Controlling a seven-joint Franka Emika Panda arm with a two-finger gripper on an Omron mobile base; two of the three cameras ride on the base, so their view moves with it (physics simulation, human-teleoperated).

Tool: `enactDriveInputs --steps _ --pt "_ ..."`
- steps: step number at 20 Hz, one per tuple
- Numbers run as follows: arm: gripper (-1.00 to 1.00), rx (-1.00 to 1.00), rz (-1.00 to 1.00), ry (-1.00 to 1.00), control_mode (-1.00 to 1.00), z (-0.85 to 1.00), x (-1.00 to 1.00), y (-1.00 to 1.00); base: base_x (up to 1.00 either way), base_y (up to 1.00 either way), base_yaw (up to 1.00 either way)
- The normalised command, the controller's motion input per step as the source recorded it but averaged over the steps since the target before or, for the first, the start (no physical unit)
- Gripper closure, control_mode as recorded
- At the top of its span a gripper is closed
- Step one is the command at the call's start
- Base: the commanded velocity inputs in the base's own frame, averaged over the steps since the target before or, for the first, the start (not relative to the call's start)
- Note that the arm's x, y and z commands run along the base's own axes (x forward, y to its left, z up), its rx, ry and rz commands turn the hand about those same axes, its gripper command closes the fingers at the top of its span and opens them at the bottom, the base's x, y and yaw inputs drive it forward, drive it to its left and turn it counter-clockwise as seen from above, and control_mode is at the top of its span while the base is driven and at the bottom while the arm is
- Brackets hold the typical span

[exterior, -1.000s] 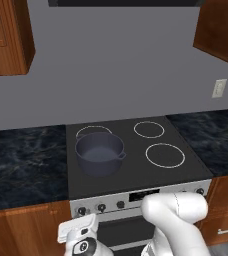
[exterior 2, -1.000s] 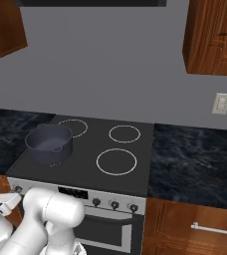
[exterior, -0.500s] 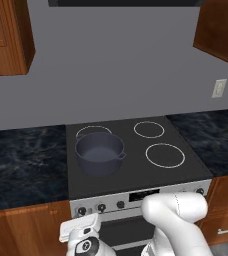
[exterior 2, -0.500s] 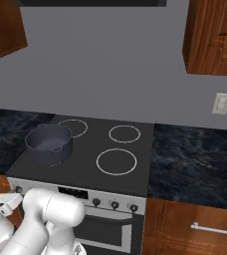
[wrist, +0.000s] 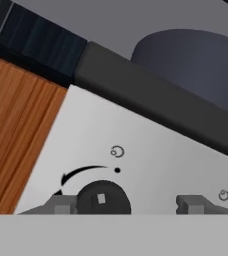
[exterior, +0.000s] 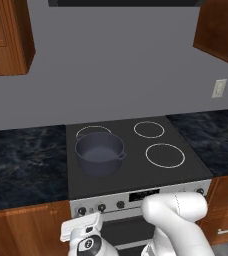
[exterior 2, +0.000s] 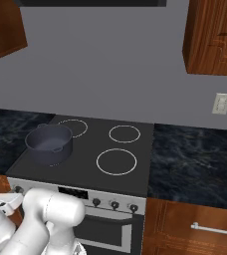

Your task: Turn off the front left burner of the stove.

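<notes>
A: We log the stove (exterior: 136, 172) at centre, set between two stretches of dark marbled countertop (exterior: 26, 165), its black glass top marked with white burner rings (exterior: 165, 155).

B: Agreed. A dark grey pot (exterior: 99, 152) with two small handles sits on the front left ring; from the right base view the pot (exterior 2: 49, 143) reads at the stove's near left corner.

A: Silver front panel (exterior 2: 110, 196) carries a row of small dark knobs (exterior 2: 115, 204) and a display (exterior 2: 73, 191). Wooden cabinets (exterior 2: 195, 226) flank it below, and more hang above.

B: Hand view now. We see the gripper (wrist: 128, 204) close up against the panel. Two grey fingertips (wrist: 62, 205) rise at the bottom, clearly spread apart.

A: One knob (wrist: 102, 198) sits just beside the left tip, between the two tips but off to that side. Whether a tip touches it, we cannot tell. Nothing is clamped.

B: Above that knob we note a curved black arrow, a dot and a small ring symbol. The pot's side (wrist: 196, 65) looms over the black stove edge, with wood cabinet face (wrist: 13, 130) to the left.
</notes>
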Motion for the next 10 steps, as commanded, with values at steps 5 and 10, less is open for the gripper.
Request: enactDriveInputs --steps 5,10 --pt "-1.0 0.01 0.03 0.0 -1.0 -0.06 0.0 0.02 0.0 0.0 0.0" --pt "-1.0 0.0 0.02 0.01 -1.0 -0.14 0.0 0.11 0.0 0.0 0.0"
